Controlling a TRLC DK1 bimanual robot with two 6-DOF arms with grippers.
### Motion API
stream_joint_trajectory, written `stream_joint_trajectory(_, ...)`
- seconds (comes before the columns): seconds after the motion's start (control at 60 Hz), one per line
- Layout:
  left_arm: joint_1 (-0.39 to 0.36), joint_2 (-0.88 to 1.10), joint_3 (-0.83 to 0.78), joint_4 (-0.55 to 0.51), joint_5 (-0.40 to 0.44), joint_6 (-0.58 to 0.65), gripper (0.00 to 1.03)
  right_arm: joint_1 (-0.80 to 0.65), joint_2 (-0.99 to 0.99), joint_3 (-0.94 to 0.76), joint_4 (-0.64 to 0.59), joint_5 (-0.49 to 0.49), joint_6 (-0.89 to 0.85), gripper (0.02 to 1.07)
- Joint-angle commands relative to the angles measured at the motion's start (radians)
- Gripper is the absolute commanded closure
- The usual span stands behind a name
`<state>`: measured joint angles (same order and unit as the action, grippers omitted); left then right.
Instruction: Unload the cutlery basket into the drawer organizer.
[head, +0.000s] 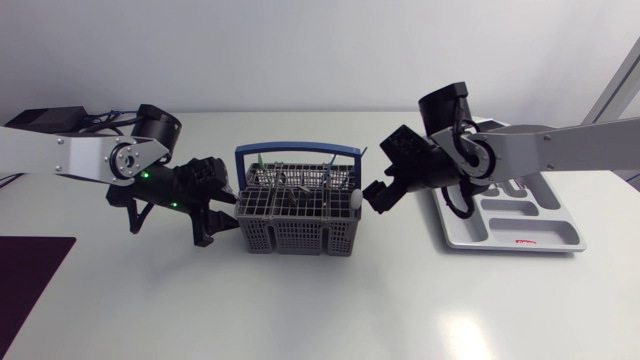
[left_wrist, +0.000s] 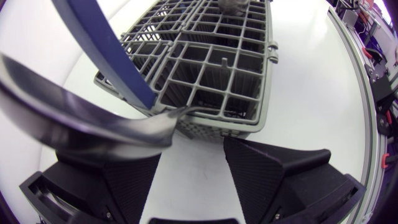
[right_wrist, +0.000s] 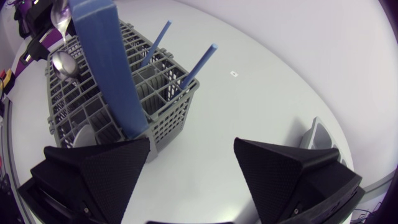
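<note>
Tabletop (head: 320, 300) — basket (head: 296, 235) between left gripper (left_wrist: 193, 148), right gripper (right_wrist: 193, 140), both open — together only overhead

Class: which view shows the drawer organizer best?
Head view: the drawer organizer shows nearly whole, compartments included. Right wrist view catches only a corner; left wrist view shows none of it.
</note>
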<state>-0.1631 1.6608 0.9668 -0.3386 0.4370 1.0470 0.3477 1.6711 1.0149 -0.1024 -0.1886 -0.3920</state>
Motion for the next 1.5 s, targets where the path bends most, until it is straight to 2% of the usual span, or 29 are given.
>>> stream_joint_trajectory(0.0,0.002,-0.038,-0.027,0.001,0.031,-0.016,0.36,0.048,0.036,0.034,0.01,-0.015,0.03,0.1)
stream_joint_trajectory(0.183,0.043,-0.041,-0.013,0.003,0.037,-0.016,0.36,0.088,0.026,0.022,0.007,0.025,0.031,0.1)
stream_joint_trajectory(0.55,0.043,-0.035,0.012,0.004,0.037,-0.016,0.34,0.077,-0.011,-0.03,0.01,0.071,0.016,0.09)
stream_joint_trajectory(0.75,0.137,-0.108,0.012,-0.002,0.04,-0.048,0.27,0.053,-0.097,-0.087,-0.003,0.078,0.007,0.09)
stream_joint_trajectory(0.9,0.185,-0.207,0.035,-0.082,0.028,-0.088,0.26,0.033,-0.163,-0.133,-0.014,0.078,0.004,0.09)
stream_joint_trajectory(1.017,0.178,-0.28,0.096,-0.206,-0.066,-0.15,0.26,0.024,-0.217,-0.168,-0.025,0.08,0.004,0.09)
stream_joint_trajectory(1.117,0.106,-0.311,0.19,-0.35,-0.188,-0.258,0.26,0.024,-0.26,-0.183,-0.042,0.086,0.002,0.09)
stream_joint_trajectory(1.15,0.062,-0.314,0.234,-0.418,-0.23,-0.306,0.26,0.024,-0.274,-0.185,-0.049,0.089,0.002,0.09)
stream_joint_trajectory(1.217,-0.015,-0.317,0.277,-0.473,-0.322,-0.361,0.26,0.024,-0.295,-0.185,-0.065,0.089,0.002,0.09)
stream_joint_trajectory(1.25,-0.09,-0.317,0.3,-0.494,-0.423,-0.421,0.26,0.027,-0.303,-0.183,-0.071,0.089,0.004,0.09)
stream_joint_trajectory(1.3,-0.161,-0.314,0.317,-0.507,-0.518,-0.478,0.26,0.03,-0.317,-0.183,-0.08,0.089,0.007,0.09)
stream_joint_trajectory(1.333,-0.265,-0.291,0.351,-0.542,-0.656,-0.564,0.26,0.037,-0.332,-0.187,-0.091,0.089,0.01,0.09)
stream_joint_trajectory(1.383,-0.317,-0.263,0.382,-0.577,-0.716,-0.614,0.26,0.042,-0.343,-0.194,-0.091,0.089,0.013,0.09)
stream_joint_trajectory(1.483,-0.352,-0.191,0.452,-0.645,-0.778,-0.711,0.24,0.048,-0.356,-0.207,-0.091,0.087,0.016,0.09)
